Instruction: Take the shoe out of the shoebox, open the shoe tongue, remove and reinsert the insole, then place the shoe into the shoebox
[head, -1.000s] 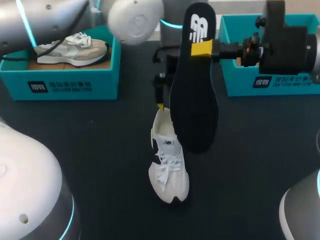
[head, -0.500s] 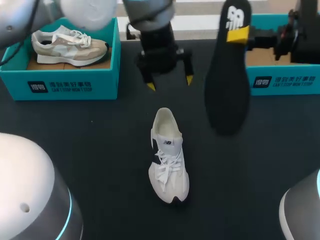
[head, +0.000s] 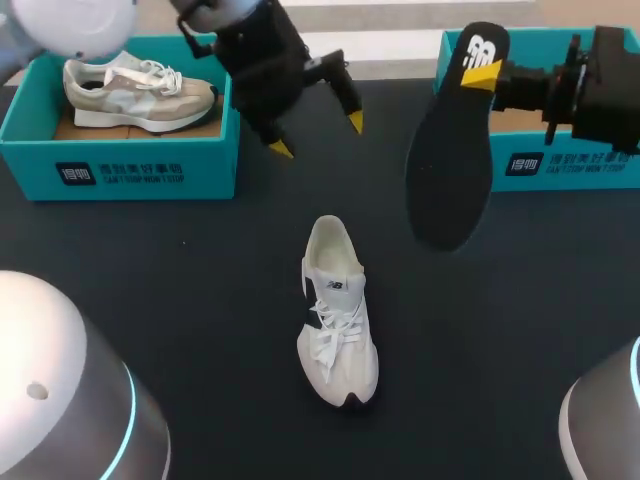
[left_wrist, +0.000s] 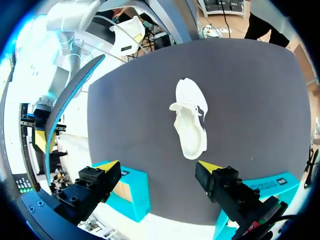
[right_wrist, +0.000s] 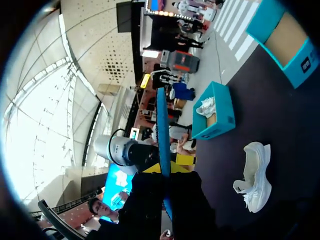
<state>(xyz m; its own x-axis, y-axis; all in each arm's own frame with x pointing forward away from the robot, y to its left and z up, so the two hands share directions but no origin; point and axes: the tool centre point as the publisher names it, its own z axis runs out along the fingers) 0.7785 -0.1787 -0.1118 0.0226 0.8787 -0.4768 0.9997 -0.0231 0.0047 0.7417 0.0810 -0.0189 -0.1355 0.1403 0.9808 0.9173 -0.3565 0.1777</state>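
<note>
On the counter (head: 200, 280), the shoe (head: 337, 315) stands on its sole. Its insole (head: 450, 170) hangs off to the right, pinched at the heel end by the right hand (head: 482, 75). The left hand (head: 319, 136) hovers beyond the shoe, wide open and empty.

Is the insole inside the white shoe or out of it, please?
Out: the right gripper holds the insole aloft, clear of the shoe.
</note>
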